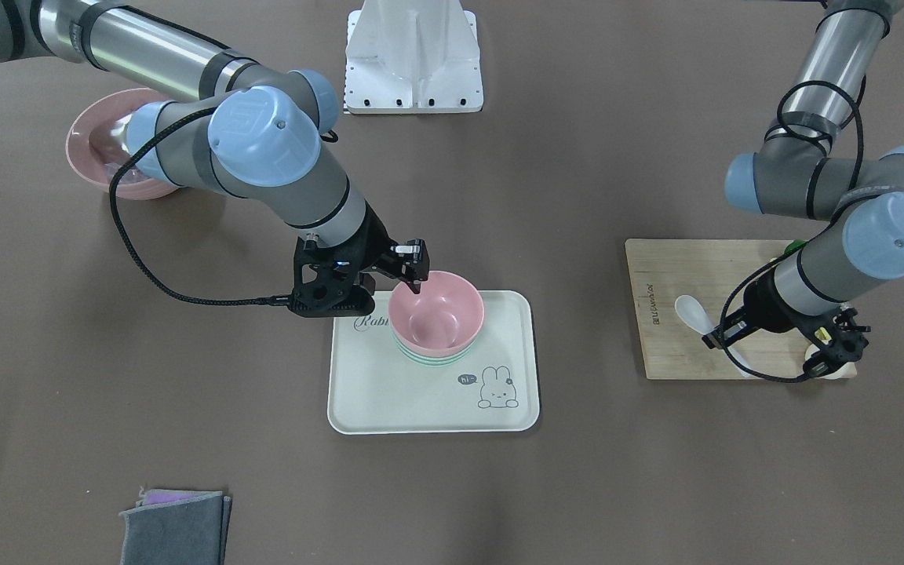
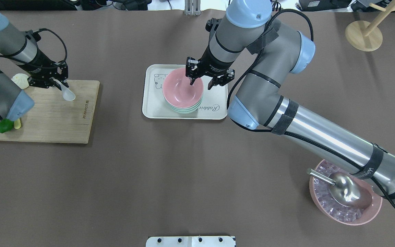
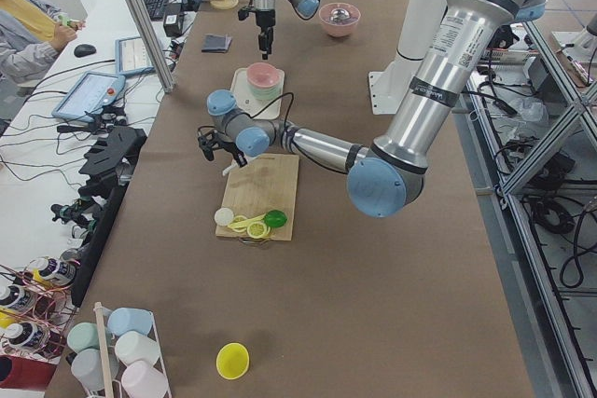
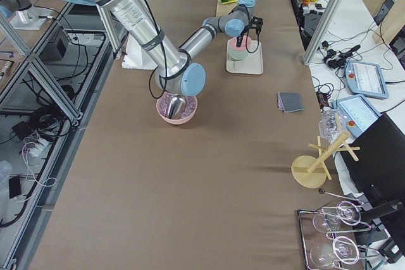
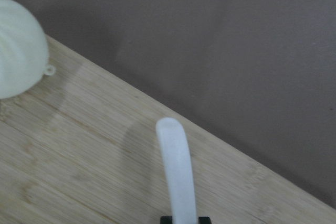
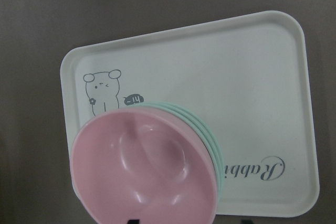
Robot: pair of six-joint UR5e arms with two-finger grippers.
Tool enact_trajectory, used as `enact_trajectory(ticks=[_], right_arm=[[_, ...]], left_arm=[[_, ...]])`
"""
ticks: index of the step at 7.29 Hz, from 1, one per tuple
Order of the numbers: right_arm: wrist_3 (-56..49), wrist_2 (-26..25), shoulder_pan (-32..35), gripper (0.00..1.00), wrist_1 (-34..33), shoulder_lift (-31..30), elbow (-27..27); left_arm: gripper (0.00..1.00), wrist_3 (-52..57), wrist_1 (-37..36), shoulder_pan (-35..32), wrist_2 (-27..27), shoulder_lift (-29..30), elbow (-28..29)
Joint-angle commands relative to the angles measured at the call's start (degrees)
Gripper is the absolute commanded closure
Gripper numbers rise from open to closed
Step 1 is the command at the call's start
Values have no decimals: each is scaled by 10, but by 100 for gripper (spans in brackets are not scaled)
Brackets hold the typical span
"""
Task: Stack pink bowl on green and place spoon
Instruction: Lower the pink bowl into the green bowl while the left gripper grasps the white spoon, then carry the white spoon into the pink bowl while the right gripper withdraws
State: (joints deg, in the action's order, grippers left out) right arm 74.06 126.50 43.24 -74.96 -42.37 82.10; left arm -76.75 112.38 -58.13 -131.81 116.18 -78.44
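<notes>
Pink bowl [image 2: 180,91] is down and nested in the green bowls [image 1: 430,361], and the stack sits on the rabbit tray [image 1: 421,404] around the middle of the tabletop, a little toward the edge far from the robot. The right gripper [image 2: 202,83] hangs over the stack's rim with its jaws apart, one finger inside the pink bowl and the other outside it over the tray. That straddle suits a rim pinch, but with the gap this wide nothing is clamped, so I'd call the stacking step done. Over toward the tabletop's left end, the left gripper [image 2: 56,82] has its jaws clamped on the handle of the white spoon [image 2: 68,94], scoop end pointing out toward the tray, above the wooden cutting board [image 2: 53,120]. The wrist view shows a soft shadow under the handle, so the spoon looks lifted clear of the board rather than resting on it. Gripping by the handle leaves the scoop free to go into the bowl first. What's left, by my read, is the carry across to the stack. The right arm sits right over the drop spot, so it needs to clear out or the two arms will crowd each other above the tray.
</notes>
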Motion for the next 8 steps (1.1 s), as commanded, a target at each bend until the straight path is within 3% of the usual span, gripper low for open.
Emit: enact_trajectory(ticks=[1,4,5,8], right_arm=[[-8,39,38,0,-2,-28,30],[-106,75,113,0,-3,-152,84],[-159,85,145,0,-2,-189,90],[-230,93,171,0,-2,-232,96]], left_arm=[[100,-74,-3,6,-16,72,-10],[100,-153,-2,74,3,164,-8],[100,-172,-1,112,49,183,-8],[100,-196,2,158,98,208,-13]])
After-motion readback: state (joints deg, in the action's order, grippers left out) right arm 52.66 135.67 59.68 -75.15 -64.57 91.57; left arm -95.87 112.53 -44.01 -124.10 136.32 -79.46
